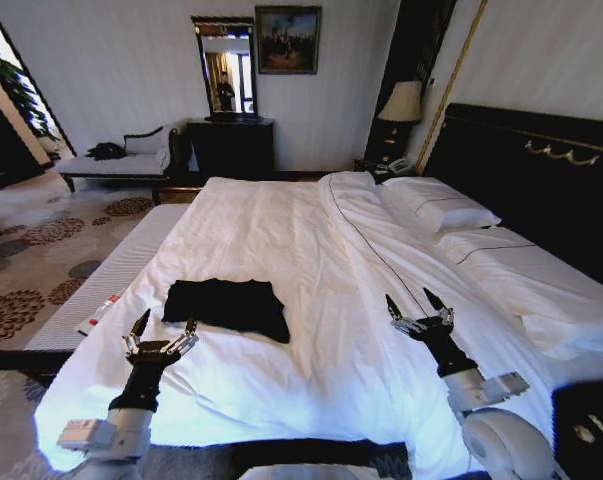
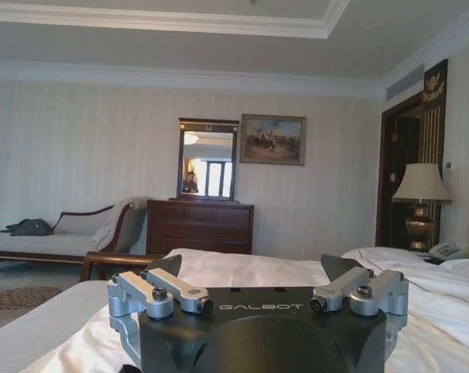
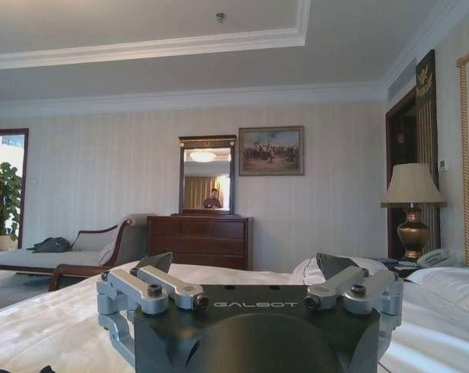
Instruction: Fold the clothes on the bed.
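Looks mostly done — the T-shirt (image 1: 226,305) sits folded on the near left of the bed (image 1: 311,250), left gripper (image 1: 161,335) and right gripper (image 1: 416,308) both spread wide, holding nothing.

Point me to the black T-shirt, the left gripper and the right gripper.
black T-shirt (image 1: 226,305): head view, middle of the folded cloth.
left gripper (image 1: 161,332): head view, midway between its open fingertips.
right gripper (image 1: 414,300): head view, midway between its open fingertips.
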Available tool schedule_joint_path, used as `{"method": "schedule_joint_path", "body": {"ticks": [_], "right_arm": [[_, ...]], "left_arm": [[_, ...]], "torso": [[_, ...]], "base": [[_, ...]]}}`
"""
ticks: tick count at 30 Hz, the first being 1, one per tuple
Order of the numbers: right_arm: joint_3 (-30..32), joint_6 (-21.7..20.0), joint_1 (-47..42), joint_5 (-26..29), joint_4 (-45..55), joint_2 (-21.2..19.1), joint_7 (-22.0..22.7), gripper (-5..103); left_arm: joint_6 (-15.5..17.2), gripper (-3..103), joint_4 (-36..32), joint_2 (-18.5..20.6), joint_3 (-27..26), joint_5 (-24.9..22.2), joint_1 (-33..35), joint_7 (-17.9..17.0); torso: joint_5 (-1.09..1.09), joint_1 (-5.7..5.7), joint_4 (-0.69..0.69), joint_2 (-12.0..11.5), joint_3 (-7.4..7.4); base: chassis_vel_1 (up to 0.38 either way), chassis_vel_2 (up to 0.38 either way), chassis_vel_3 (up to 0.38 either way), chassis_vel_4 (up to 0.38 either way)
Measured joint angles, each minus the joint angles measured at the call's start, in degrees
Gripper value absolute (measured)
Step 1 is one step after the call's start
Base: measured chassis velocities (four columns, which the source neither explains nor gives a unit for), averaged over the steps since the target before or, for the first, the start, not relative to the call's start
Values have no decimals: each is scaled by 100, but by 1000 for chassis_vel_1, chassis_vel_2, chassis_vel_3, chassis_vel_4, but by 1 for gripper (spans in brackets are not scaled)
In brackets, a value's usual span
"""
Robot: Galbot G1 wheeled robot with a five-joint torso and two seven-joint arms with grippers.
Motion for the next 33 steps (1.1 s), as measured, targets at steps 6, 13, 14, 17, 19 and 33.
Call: {"method": "schedule_joint_path", "body": {"ticks": [6, 13, 14, 17, 19, 33], "right_arm": [[16, 9, -11, -2, 20, 4, 2, 100], [25, 14, -13, -5, 30, 18, 3, 100], [25, 17, -14, -7, 30, 26, 3, 100], [22, 21, -15, -15, 30, 44, 3, 100], [22, 22, -15, -16, 30, 44, 4, 100], [-38, 115, 6, 21, -18, 43, 15, 100]], "left_arm": [[-3, 100, 0, -12, 4, 12, 1, -1], [-8, 100, 0, -20, 9, 28, 5, -1], [-9, 100, 0, -20, 10, 28, 5, -1], [-9, 100, 0, -20, 10, 30, 4, -2], [-9, 100, 0, -20, 10, 29, 2, -2], [-10, 100, 0, -19, 26, 30, -58, -7]], "torso": [[0, 0, 0, 0, 0], [1, 0, 0, 0, 0], [1, 0, 0, 0, 0], [1, 0, 0, 0, 0], [0, 0, 0, 0, 0], [-1, 1, 0, 0, 0]], "base": [[56, 107, -53, -113], [48, 100, -53, -108], [77, 111, -62, -129], [76, 117, -78, -139], [70, 126, -80, -160], [75, 144, -71, -132]]}}
